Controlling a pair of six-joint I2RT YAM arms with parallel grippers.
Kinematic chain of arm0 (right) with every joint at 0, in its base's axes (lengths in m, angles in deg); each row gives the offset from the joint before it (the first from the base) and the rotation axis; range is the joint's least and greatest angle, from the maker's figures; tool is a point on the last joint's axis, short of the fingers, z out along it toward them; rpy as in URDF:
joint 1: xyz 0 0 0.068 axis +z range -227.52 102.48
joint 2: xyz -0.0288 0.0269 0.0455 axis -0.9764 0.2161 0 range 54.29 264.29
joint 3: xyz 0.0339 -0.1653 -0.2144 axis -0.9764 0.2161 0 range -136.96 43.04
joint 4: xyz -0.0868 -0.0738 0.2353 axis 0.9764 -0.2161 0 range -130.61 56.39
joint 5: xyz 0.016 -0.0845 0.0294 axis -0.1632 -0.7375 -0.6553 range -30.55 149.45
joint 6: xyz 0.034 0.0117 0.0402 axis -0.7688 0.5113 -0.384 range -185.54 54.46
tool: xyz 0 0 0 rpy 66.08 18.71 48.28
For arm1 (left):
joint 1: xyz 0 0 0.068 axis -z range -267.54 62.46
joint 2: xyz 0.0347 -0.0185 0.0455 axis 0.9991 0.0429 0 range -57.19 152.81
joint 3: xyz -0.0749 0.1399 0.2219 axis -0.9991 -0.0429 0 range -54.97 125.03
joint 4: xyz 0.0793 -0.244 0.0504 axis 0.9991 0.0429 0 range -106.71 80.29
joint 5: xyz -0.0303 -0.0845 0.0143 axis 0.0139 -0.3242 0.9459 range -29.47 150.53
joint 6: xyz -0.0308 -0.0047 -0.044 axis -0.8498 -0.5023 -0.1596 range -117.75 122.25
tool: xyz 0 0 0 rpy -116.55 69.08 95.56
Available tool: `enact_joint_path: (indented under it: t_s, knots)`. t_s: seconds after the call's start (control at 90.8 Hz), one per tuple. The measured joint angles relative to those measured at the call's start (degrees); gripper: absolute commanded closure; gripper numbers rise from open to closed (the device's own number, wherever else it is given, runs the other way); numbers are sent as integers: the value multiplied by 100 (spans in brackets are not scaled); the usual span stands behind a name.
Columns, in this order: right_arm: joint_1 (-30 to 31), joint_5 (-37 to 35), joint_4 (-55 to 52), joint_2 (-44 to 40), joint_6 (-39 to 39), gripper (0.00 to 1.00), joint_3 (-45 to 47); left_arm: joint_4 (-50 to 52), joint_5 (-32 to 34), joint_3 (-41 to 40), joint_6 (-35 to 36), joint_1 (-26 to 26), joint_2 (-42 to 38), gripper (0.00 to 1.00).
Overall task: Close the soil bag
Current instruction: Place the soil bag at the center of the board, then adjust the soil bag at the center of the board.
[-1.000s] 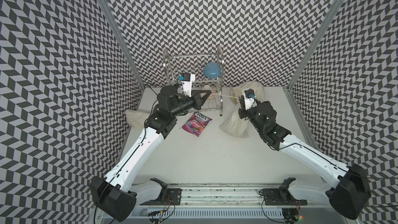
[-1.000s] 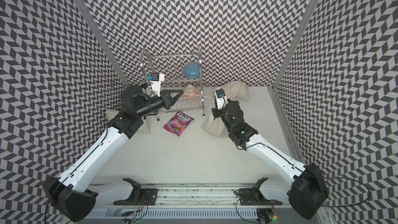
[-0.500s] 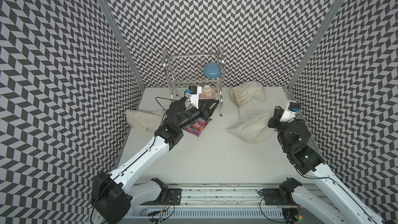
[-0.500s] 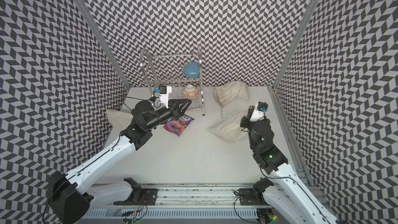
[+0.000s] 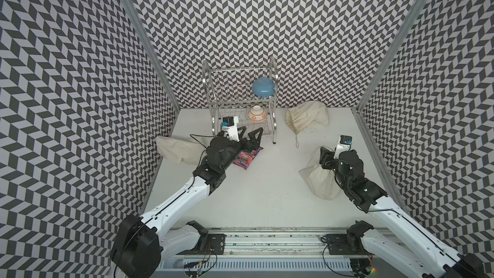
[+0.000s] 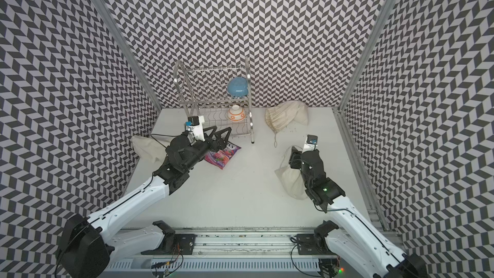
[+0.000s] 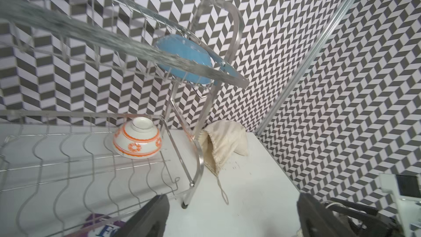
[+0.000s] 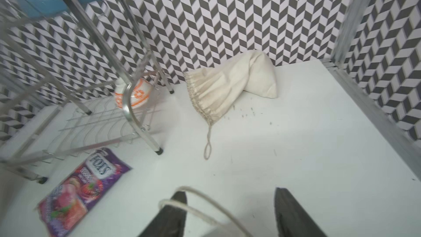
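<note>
Left gripper (image 5: 253,129) spread beside rack (image 5: 273,121); right gripper (image 8: 230,192) spread above soil bag (image 5: 318,183), near table (image 5: 267,196) edge.

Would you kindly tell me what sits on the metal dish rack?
On the dish rack's upper tier rests a blue bowl; on the lower, an upturned white bowl with orange bands. The left gripper hides part of the lower tier in both top views.
</note>
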Motion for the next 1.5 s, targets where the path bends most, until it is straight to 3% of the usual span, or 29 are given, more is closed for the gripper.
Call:
enact_joint_path:
  t_s: [0.209,0.342,0.639,0.782,1.168,1.377,1.498]
  knots:
    - [0,868,-236,898,518,0,-2017,4,92,0,92,-236,-11,0]
    - [-92,990,-7,1482,750,0,-2557,7,101,0,140,-343,-11,0]
    - [-957,1147,562,4750,758,0,-3276,129,203,0,313,-409,-11,0]
    - [-1045,1316,367,6376,654,0,-4426,175,251,0,396,-444,-11,0]
    - [-1099,1609,-66,8712,109,0,-6966,170,192,0,448,-538,129,0]
    - [-1152,1971,-748,9431,138,15,-7947,164,87,0,444,-584,208,0]
    - [-1165,2122,-846,9418,177,35,-7928,131,63,-4,437,-590,208,0]
